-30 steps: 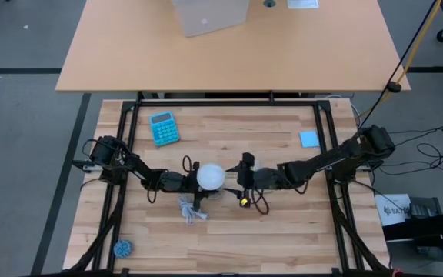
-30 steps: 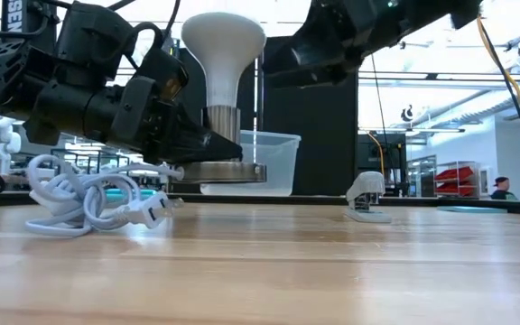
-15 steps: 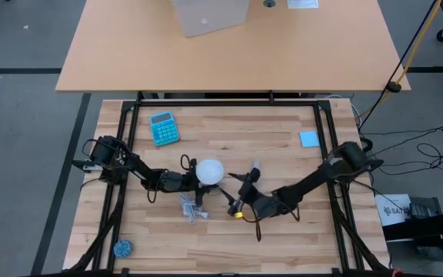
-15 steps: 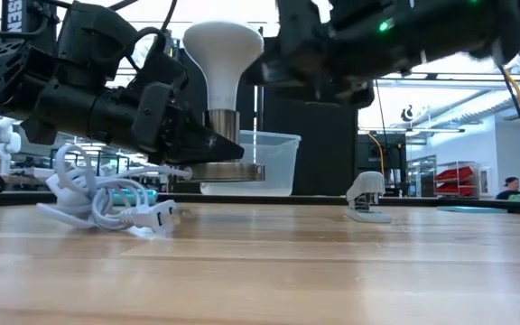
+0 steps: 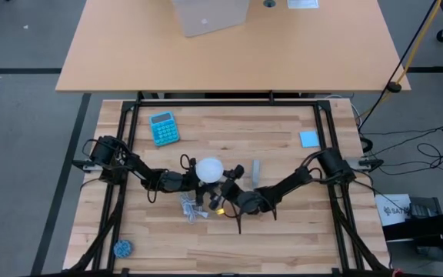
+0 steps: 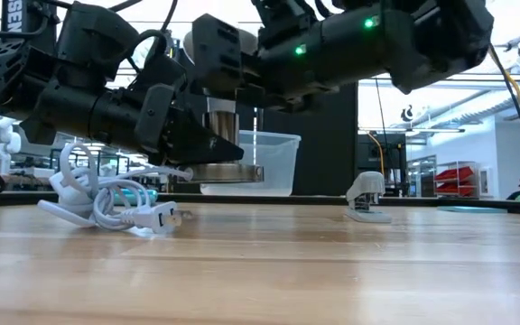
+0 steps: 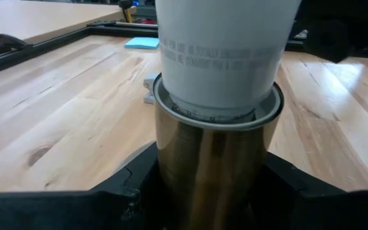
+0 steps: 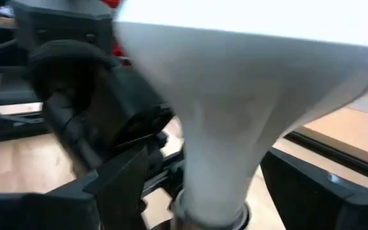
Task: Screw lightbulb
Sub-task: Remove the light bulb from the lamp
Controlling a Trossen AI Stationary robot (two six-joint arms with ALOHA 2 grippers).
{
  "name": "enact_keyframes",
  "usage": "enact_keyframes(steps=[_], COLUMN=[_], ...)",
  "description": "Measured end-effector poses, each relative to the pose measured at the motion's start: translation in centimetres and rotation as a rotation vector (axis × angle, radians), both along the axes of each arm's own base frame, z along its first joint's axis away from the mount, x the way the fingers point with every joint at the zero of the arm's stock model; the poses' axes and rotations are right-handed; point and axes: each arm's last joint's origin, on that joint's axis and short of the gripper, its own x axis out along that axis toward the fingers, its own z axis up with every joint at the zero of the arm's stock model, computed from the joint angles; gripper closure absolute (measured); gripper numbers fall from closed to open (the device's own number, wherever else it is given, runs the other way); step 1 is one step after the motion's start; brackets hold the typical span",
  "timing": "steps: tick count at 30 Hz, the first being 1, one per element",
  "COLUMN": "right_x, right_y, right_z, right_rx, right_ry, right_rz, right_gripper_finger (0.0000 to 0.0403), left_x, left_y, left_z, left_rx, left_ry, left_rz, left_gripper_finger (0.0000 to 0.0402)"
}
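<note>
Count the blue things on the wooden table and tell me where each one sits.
3: a blue calculator at the far left, a blue sticky pad at the far right, and a small blue ball at the near left corner. The arms may hide more.

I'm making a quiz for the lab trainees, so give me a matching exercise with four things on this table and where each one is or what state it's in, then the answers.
Things:
1. lightbulb
2. left gripper
3. right gripper
4. calculator

Places or states:
A. open, its fingers on either side of the bulb's neck
B. lying flat at the far left of the table, touched by nothing
C. clamped on the metal socket
D. standing upright, base down in the socket

Right pairs: 1-D, 2-C, 3-A, 4-B
</note>
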Motion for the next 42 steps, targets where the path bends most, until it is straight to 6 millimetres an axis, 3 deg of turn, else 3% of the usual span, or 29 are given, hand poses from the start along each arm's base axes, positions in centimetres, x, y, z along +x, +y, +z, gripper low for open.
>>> enact_keyframes(steps=[4, 14, 23, 31, 36, 42], right_x=[0.2, 0.5, 1.0, 1.0, 0.1, -1.4], right_y=[-0.6, -1.4, -2.3, -2.6, -3.3, -4.9], right_z=[0.1, 0.2, -0.1, -0.1, 0.1, 0.4], right_rx=[0.002, 0.009, -0.022, -0.044, -0.047, -0.036], right_ry=[-0.008, -0.019, 0.022, 0.063, 0.097, 0.087], right_rz=[-0.016, 0.029, 0.117, 0.147, 0.279, 0.452], right_gripper_finger=[0.0137, 0.0249, 0.0235, 0.0249, 0.0233, 0.0247], left_x=[0.0, 0.0, 0.0, -0.1, -0.1, 0.0], left_y=[0.0, 0.0, 0.0, 0.0, -0.2, -0.3], left_z=[0.0, -0.1, -0.2, -0.3, -0.4, -0.3], left_rx=[-0.002, 0.003, -0.003, 0.002, -0.002, 0.006], left_ry=[0.0, 0.01, 0.024, 0.033, 0.043, 0.034], left_rz=[0.0, -0.001, -0.02, -0.027, -0.061, -0.091], left_gripper_finger=[0.0226, 0.0226, 0.0226, 0.0226, 0.0226, 0.0226])
